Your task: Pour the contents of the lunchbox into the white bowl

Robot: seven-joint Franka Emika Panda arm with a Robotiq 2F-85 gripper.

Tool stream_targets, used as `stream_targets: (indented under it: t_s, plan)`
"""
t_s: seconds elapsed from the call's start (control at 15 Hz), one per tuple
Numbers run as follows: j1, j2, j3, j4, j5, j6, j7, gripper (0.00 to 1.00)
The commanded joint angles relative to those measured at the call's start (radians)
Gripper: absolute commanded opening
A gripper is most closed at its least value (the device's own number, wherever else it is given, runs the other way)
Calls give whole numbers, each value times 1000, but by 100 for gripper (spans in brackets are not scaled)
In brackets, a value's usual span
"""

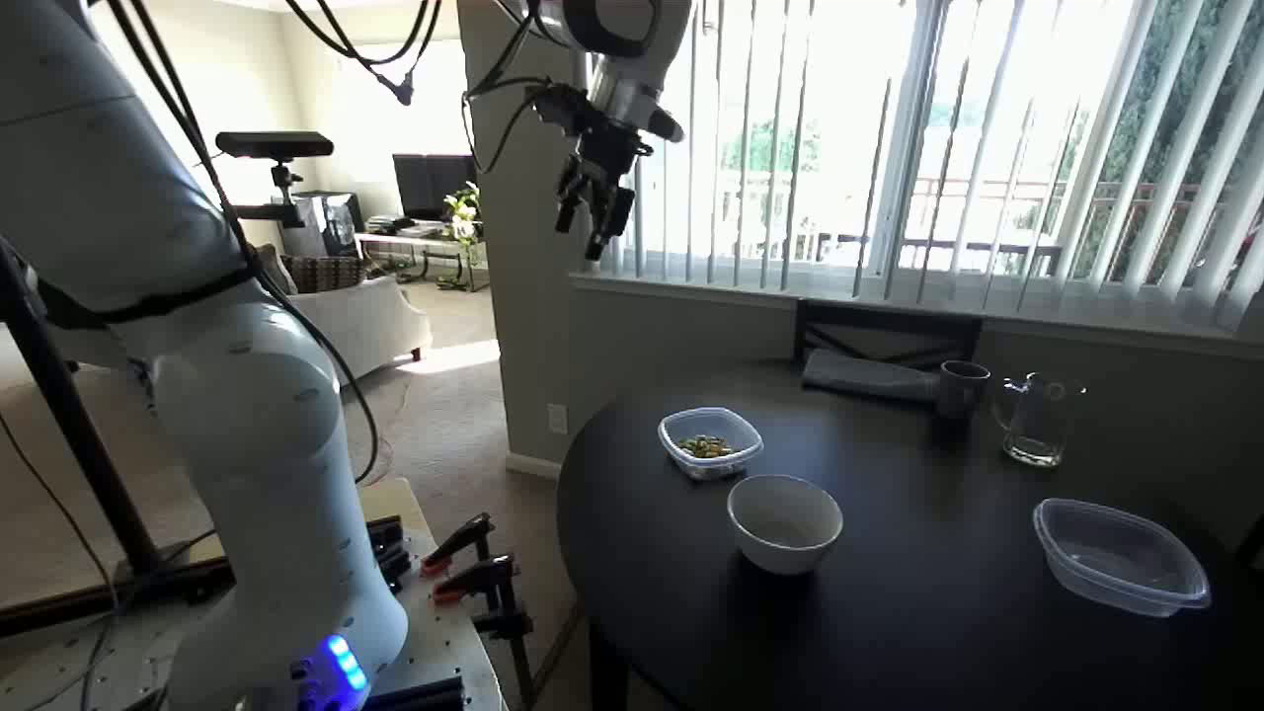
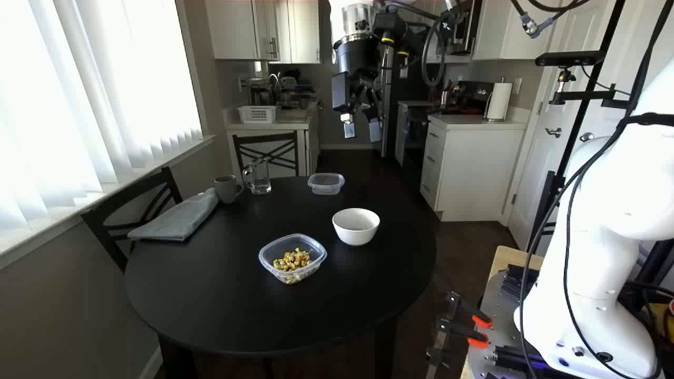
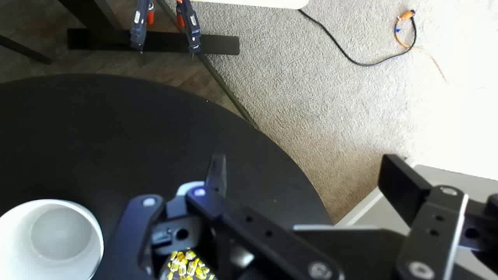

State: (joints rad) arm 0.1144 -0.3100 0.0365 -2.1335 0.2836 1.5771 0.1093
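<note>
The lunchbox, a clear squarish container, stands on the dark round table in both exterior views [image 1: 706, 472] [image 2: 284, 244]. Yellow-brown pieces lie in it. In the wrist view the pieces [image 3: 188, 266] show at the bottom, with the box mostly hidden behind a finger. The white bowl [image 1: 785, 555] stands upright beside the lunchbox and looks empty; it also shows in an exterior view [image 2: 356, 236] and at lower left in the wrist view [image 3: 60, 233]. My gripper [image 1: 581, 232] [image 2: 362, 130] [image 3: 307, 179] is open and empty, high above table level, apart from both.
A larger clear container [image 1: 1121, 585] [image 2: 326, 189] stands on the table [image 1: 918, 632]. A glass mug [image 1: 1042, 420], a grey mug [image 1: 962, 391] and a folded grey cloth [image 1: 859, 377] are near the window. A chair [image 2: 152, 200] stands at the table's edge.
</note>
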Motion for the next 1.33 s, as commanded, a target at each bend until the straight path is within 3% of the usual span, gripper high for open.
stream_targets:
  t_s: [0.0, 0.53, 0.8, 1.0, 1.27]
  plan:
    - [-19, 0, 16, 2, 4, -4, -4, 100]
    - [-19, 9, 19, 0, -1, 27, -6, 100]
    - [-48, 172, 22, 29, -77, 371, 1, 100]
    - [-66, 323, 19, 15, -202, 649, 87, 100]
    - [-58, 553, -27, 59, -339, 811, 273, 100]
